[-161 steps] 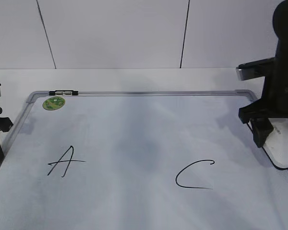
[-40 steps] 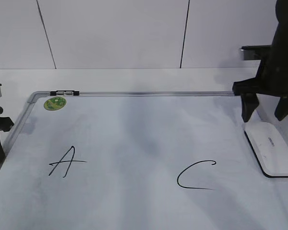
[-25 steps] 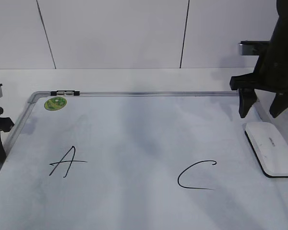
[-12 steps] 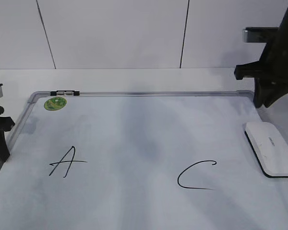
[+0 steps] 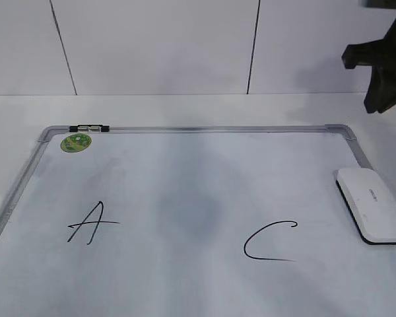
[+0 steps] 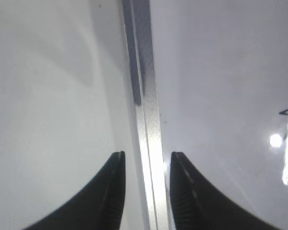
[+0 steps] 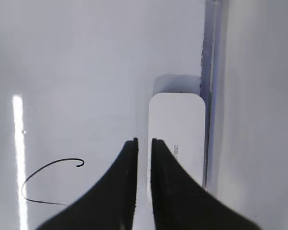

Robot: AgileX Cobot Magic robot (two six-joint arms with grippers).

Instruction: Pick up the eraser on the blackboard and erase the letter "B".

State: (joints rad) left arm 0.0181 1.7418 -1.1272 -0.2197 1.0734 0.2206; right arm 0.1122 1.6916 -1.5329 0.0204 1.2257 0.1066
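Nearly shut tool (image 7: 144,143) above eraser (image 7: 177,129)

board centre: open | eraser (image 5: 372,205): top unobstructed, tight against blackboard (image 5: 185,198) right frame | right pincer (image 5: 383,72): raised clear

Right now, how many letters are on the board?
2: an A on the board's left, a C on its right near the eraser. No B shows.

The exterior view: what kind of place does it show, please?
Probably a robot test bench in a lab, not a classroom. A dry-erase blackboard with handwritten letters lies flat on a plain white table, an eraser rests at its right edge, and a black right gripper hangs above it before bare white wall panels.
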